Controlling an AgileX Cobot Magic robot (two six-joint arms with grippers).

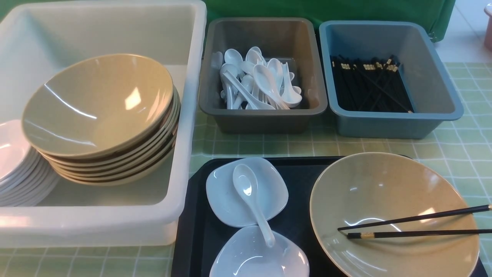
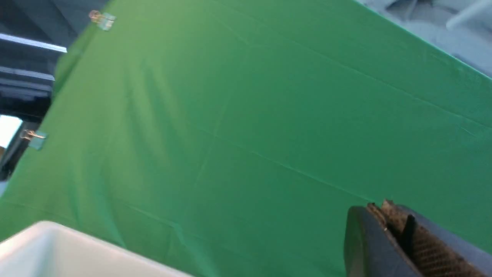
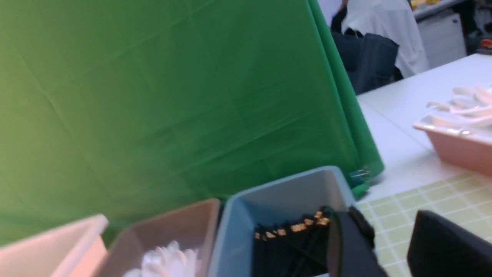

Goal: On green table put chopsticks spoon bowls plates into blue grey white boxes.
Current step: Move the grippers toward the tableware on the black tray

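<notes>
On the black tray, a white spoon [image 1: 251, 200] lies across two white plates [image 1: 230, 192] [image 1: 246, 257]. Beside them a tan bowl [image 1: 384, 192] holds two chopsticks [image 1: 419, 225]. The white box [image 1: 192, 96] contains stacked bowls [image 1: 100, 104] and plates [image 1: 15, 165]. Spoons fill the grey box [image 1: 265, 111]; chopsticks fill the blue box [image 1: 442, 88]. Neither gripper shows in the front view. My left gripper [image 2: 381, 204] is shut on nothing, raised before the green backdrop. My right gripper [image 3: 390, 217] is open and empty, above the green table [image 3: 442, 200] beside the blue box [image 3: 284, 192].
The black tray [image 1: 192, 215] sits at the front on the checked cloth. A green backdrop [image 3: 153, 96] hangs behind the boxes. A pink tub [image 3: 461, 146] stands on a white table to the far right.
</notes>
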